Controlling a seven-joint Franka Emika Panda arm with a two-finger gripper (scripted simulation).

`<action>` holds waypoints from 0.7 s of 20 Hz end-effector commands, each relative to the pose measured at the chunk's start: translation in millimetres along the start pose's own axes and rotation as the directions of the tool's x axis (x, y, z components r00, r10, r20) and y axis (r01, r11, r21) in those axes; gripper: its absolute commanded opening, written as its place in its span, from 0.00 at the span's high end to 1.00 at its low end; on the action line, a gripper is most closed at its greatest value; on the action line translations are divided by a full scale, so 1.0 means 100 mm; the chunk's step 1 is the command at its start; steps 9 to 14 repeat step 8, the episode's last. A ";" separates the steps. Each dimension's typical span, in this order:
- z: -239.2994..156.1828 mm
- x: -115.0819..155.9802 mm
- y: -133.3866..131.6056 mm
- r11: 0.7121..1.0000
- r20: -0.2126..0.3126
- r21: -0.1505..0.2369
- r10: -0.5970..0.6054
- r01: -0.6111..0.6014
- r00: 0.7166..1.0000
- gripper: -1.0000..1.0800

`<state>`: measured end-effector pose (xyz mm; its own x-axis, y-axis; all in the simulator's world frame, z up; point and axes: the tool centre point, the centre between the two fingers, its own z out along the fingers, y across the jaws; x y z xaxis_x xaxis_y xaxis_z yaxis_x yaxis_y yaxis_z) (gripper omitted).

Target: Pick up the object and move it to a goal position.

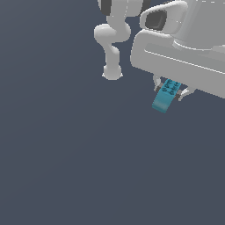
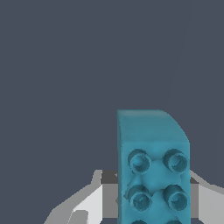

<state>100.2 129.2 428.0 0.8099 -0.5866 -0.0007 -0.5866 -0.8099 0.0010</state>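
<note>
The teal-blue block [image 1: 166,96] with dark studs on one face hangs tilted under the white hand at the exterior view's right, held off the ground. My gripper [image 1: 169,91] is shut on its upper part, with one fingertip [image 1: 157,84] on one side and the other on the far side. In the wrist view the block [image 2: 153,166] fills the middle, studs toward the camera, with a grey finger [image 2: 81,203] beside it. No goal marker shows in either view.
The arm's white base column [image 1: 112,52] stands at the back, in the upper middle of the exterior view. A plain dark grey floor [image 1: 66,154] fills everything else.
</note>
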 end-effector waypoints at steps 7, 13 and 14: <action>-0.04 0.01 -0.02 1.000 -0.001 0.001 0.000 0.000 1.000 1.00; -0.04 0.01 -0.02 1.000 -0.001 0.001 0.000 0.000 1.000 1.00; -0.04 0.01 -0.02 1.000 -0.001 0.001 0.000 0.000 1.000 1.00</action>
